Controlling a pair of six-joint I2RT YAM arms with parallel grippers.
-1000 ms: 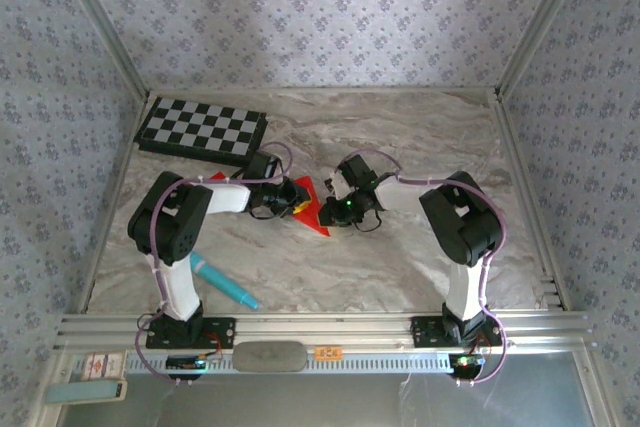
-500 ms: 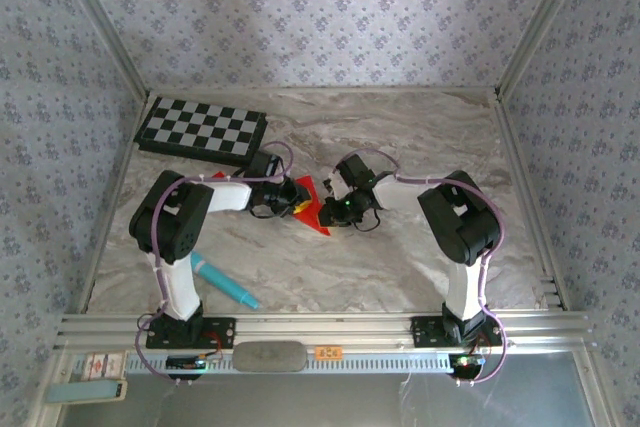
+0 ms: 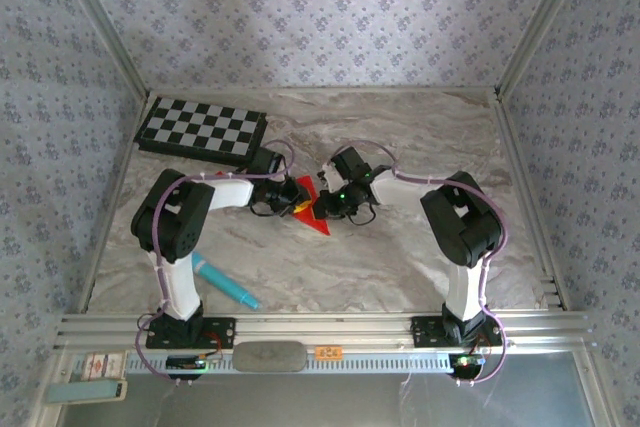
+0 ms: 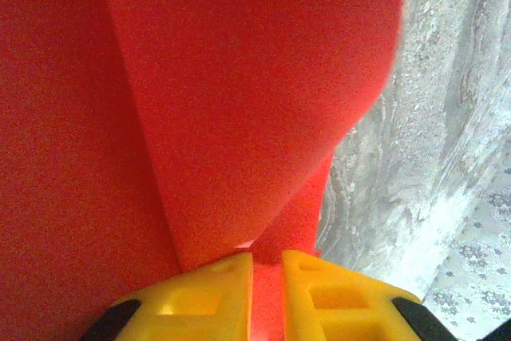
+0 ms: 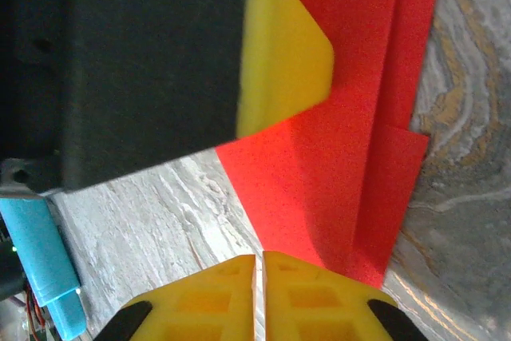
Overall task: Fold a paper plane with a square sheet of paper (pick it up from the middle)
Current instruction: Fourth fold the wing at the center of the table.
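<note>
At mid-table, right jaws are closing over the red paper [image 3: 319, 224].

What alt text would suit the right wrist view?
Folded red paper lies on a marbled table, layered edges showing. The left arm's yellow finger overlaps it; the right fingers sit almost shut at the bottom, a teal pen lower left.

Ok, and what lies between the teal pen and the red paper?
Nothing. In the top view, the stretch of marble table between the teal pen and the red paper is bare.
</note>
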